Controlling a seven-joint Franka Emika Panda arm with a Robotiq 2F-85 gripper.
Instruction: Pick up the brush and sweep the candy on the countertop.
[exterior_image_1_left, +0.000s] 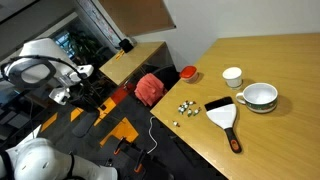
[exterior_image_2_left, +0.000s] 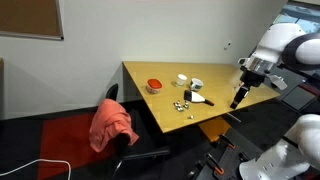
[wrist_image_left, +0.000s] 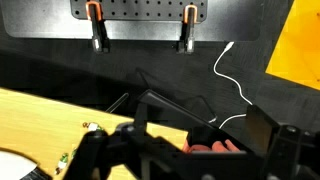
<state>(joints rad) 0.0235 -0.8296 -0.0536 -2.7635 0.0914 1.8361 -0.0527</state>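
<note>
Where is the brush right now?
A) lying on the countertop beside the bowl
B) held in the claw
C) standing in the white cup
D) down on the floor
A: the brush lies flat on the countertop next to the bowl, and the claw is apart from it.

One brush (exterior_image_1_left: 224, 118), one cup (exterior_image_1_left: 232, 76), one bowl (exterior_image_1_left: 259, 97), several candies (exterior_image_1_left: 185, 106)

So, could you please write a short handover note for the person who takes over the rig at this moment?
End effector: open, empty, in the air beside the countertop, touching nothing.
Brush: lies flat on the countertop near the bowl, not yet grasped.
Candy: small scattered cluster beside the brush head.
Done: nothing yet.
Left: reach over, grasp the brush handle, then sweep the candy.
</note>
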